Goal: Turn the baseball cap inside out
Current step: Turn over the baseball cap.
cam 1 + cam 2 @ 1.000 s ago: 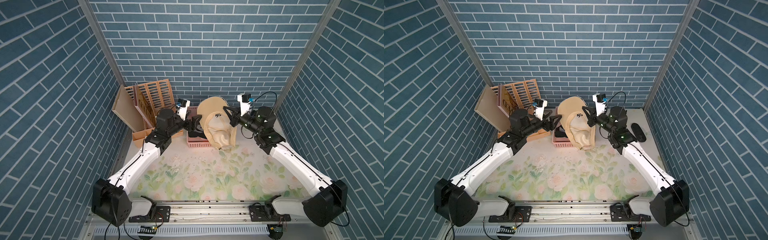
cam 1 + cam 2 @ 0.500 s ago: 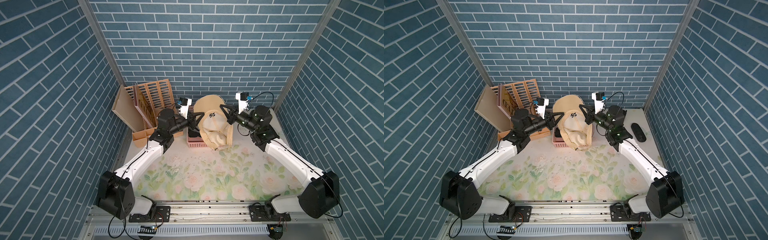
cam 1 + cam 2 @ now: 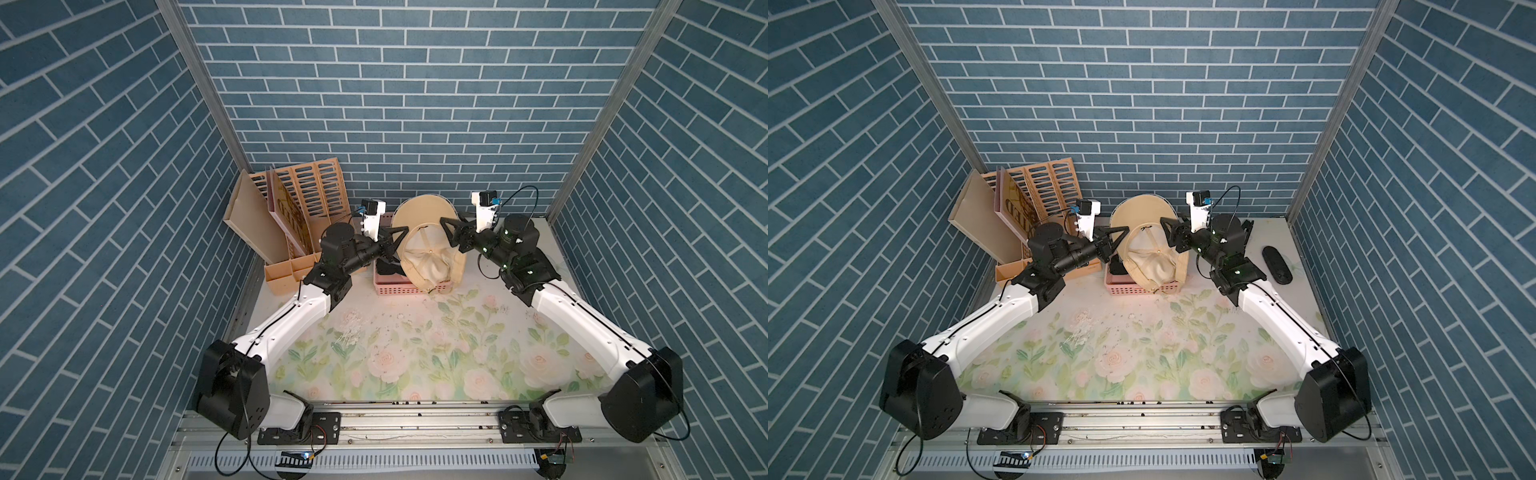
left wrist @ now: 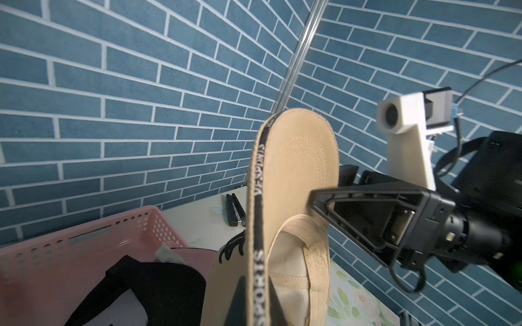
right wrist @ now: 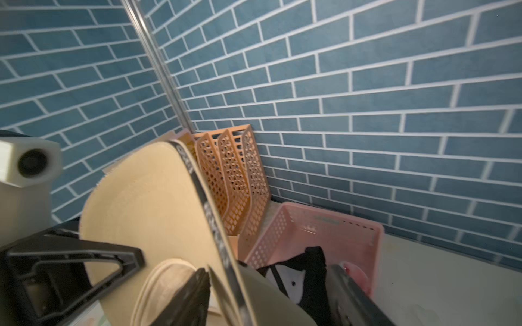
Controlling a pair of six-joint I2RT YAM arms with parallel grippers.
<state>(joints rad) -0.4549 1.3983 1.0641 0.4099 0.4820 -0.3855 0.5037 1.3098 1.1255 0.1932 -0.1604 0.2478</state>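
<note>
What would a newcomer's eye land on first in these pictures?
A beige baseball cap is held up at the back, brim upward, pinched at its edge by the left gripper, while the right gripper stands open on its other side. Below it sits a pink basket, and blue brick-pattern walls enclose a rose-printed tablecloth.
</note>
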